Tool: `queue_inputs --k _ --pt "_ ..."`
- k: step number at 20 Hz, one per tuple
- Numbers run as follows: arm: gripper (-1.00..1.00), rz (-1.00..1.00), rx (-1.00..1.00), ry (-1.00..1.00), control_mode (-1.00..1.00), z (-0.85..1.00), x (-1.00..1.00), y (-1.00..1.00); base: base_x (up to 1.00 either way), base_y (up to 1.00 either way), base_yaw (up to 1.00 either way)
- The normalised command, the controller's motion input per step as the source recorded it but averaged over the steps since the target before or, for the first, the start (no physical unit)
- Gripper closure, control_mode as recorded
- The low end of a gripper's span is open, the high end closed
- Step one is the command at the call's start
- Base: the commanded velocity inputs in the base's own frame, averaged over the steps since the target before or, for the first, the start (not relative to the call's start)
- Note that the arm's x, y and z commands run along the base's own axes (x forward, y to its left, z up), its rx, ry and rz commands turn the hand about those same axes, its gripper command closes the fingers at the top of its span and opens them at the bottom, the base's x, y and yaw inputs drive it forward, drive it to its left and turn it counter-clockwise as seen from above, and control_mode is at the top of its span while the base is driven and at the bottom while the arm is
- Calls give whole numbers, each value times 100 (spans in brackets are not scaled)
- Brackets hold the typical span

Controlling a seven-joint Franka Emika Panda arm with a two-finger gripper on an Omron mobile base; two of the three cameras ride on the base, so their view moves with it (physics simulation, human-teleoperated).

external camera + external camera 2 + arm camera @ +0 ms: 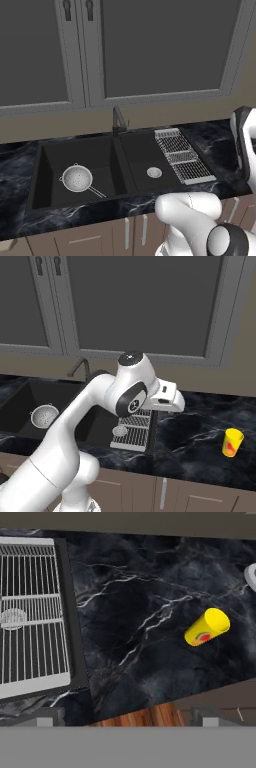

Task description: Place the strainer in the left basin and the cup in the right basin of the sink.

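Grey cabinets point(160, 45) hang above a black marbled surface point(195, 431) holding a double sink point(45, 150). A wire rack point(182, 155) spans the right basin point(145, 160). The strainer point(77, 178) lies in the left basin point(55, 195); the yellow cup point(232, 442) stands far right. Whether the hand is open cannot be told.

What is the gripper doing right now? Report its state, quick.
Gripper: cannot tell whether it is open or shut. It holds nothing: the cup stands alone on the countertop and the strainer lies in the left basin.
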Motion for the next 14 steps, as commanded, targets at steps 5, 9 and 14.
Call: queue_inputs --k 5,9,14 --pt "-100 -5 0 0 -100 0 0 -20 0 0 0" --pt "-100 -3 0 0 -100 0 0 -17 0 0 0" --pt "-100 -4 0 0 -100 0 0 -15 0 0 0"
